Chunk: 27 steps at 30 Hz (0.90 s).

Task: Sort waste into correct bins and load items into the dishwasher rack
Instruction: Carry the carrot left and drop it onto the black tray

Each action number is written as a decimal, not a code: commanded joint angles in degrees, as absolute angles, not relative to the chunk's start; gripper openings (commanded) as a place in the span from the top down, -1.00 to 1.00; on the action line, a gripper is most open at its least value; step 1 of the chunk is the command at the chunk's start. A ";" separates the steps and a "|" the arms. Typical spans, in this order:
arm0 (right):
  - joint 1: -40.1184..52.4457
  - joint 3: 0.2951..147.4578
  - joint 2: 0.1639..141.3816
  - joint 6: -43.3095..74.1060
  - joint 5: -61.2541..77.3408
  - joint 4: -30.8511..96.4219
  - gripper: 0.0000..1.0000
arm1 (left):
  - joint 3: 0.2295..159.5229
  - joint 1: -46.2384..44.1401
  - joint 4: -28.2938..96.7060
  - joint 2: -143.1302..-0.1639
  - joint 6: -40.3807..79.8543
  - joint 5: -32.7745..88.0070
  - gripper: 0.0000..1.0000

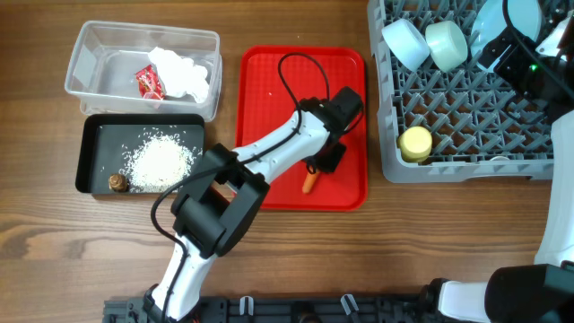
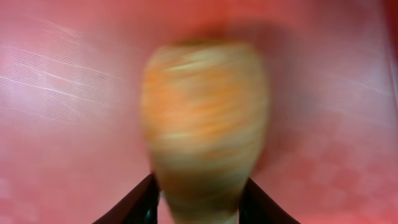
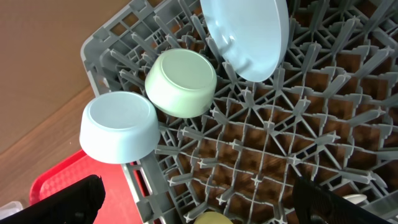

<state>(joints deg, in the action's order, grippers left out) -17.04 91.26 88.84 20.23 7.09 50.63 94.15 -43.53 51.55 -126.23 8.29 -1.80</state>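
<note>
The orange carrot (image 1: 309,182) lies on the flat red tray (image 1: 269,90). My left gripper (image 1: 325,163) is down over it; in the left wrist view its fingers (image 2: 199,211) press both sides of the blurred carrot (image 2: 202,112). My right gripper (image 1: 518,56) is open and empty above the grey rack (image 1: 475,135). The rack holds two pale bowls (image 1: 404,43) (image 1: 446,43), the light blue plate (image 1: 493,22) and the yellow cup (image 1: 415,143). In the right wrist view the fingers (image 3: 196,202) are wide apart over the rack (image 3: 280,124), bowls (image 3: 118,127) (image 3: 181,81) and plate (image 3: 249,31).
The clear tub (image 1: 90,63) at the back left holds the red wrapper (image 1: 149,82) and white tissue (image 1: 186,72). The black tray (image 1: 99,135) in front of it holds rice (image 1: 161,160) and a brown lump (image 1: 117,182).
</note>
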 commanded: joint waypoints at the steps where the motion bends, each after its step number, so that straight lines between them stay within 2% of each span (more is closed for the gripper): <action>1: -16.91 91.39 88.66 19.16 7.77 50.96 -0.99 | 93.97 -44.88 51.27 -129.78 9.43 -10.26 0.35; 4: -16.91 91.39 88.66 19.00 7.77 51.18 -1.00 | 93.97 -45.01 51.27 -129.78 9.45 -10.39 0.49; 13: -16.91 91.37 88.66 18.00 7.77 51.07 -0.99 | 94.26 -44.58 52.25 -128.57 9.45 -10.44 0.63; 24: -16.91 91.39 88.66 17.76 7.77 51.07 -1.00 | 103.37 -39.97 63.13 -122.13 9.50 -13.17 0.64; 27: -16.91 91.39 88.66 16.53 7.77 51.09 -1.00 | 103.53 -37.08 65.36 -120.07 9.50 -13.89 0.56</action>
